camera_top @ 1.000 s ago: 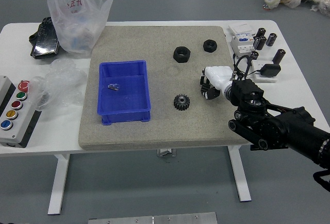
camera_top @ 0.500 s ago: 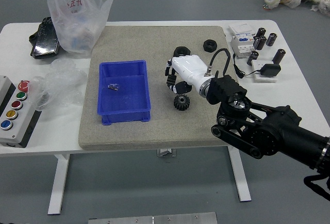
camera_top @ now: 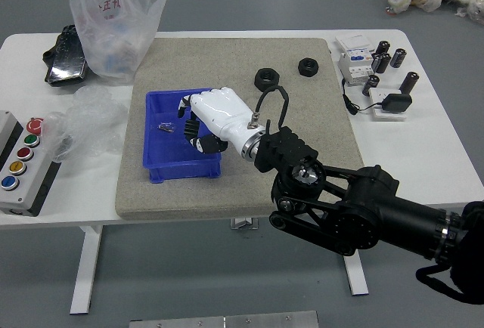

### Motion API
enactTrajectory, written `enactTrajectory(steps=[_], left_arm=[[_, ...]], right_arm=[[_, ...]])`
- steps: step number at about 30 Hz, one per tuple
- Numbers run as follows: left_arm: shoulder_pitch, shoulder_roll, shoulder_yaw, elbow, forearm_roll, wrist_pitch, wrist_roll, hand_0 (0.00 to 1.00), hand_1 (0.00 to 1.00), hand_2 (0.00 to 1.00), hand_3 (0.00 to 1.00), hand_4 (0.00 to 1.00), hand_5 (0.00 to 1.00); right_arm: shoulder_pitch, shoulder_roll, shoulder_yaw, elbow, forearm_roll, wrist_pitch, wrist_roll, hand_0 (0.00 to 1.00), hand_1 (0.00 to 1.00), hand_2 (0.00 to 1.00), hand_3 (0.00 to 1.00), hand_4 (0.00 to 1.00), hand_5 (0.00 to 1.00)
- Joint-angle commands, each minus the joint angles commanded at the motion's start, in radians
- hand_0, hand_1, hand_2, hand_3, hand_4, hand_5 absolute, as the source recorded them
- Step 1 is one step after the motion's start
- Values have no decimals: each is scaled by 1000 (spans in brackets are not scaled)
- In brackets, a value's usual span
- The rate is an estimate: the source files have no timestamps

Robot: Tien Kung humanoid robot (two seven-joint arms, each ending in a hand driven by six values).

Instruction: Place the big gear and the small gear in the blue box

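My right hand point(camera_top: 195, 127), white with black parts, hangs over the right half of the blue box point(camera_top: 180, 171). It holds the small toothed gear. In the box's left part lies a small shiny piece point(camera_top: 166, 127). The box's right interior is partly hidden under the hand. The big gear cannot be clearly picked out; my right wrist and forearm cover the mat to the right of the box.
Two black nut-like rings point(camera_top: 266, 79) point(camera_top: 308, 66) lie on the mat's far right part. Clear plastic bags point(camera_top: 121, 22) and a button panel point(camera_top: 26, 163) are at the left. White devices point(camera_top: 355, 65) and black cylinders point(camera_top: 409, 82) stand at the right.
My right hand has swung left from the mat's right side to over the blue box. The small toothed gear, seen earlier mid-mat, is now held in my right hand.
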Motion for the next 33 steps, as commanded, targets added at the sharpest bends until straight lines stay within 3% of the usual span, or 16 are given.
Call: enactTrajectory(steps=[2, 3, 16, 20, 27, 33], left_arm=[[-1, 0, 0, 0, -1, 0, 1, 722, 598, 586, 681, 695, 521], [-1, 0, 1, 0, -2, 0, 0, 722, 598, 586, 681, 694, 522], [-2, -2, 1, -2, -4, -3, 3, 722, 598, 587, 682, 692, 520], [-2, -2, 8, -2, -14, 0, 1, 722, 598, 587, 682, 692, 520], [3, 1, 14, 0, -25, 6, -2, 722, 598, 588, 683, 690, 515], [4, 0, 16, 1, -28, 10, -6, 721, 598, 587, 682, 689, 516]], right_arm=[[2, 4, -8, -13, 17, 3, 7, 530, 646, 614, 681, 526, 180], [2, 6, -13, -18, 25, 4, 9, 669, 750, 799, 907, 685, 290], [-6, -5, -19, -2, 71, -4, 26, 670, 763, 817, 915, 703, 291], [-20, -43, 20, 16, 84, -13, 39, 670, 763, 817, 915, 703, 291], [-87, -146, 74, 4, 143, -22, 50, 651, 740, 800, 899, 700, 268], [-147, -170, 89, 1, 148, -28, 67, 650, 737, 800, 893, 715, 254]])
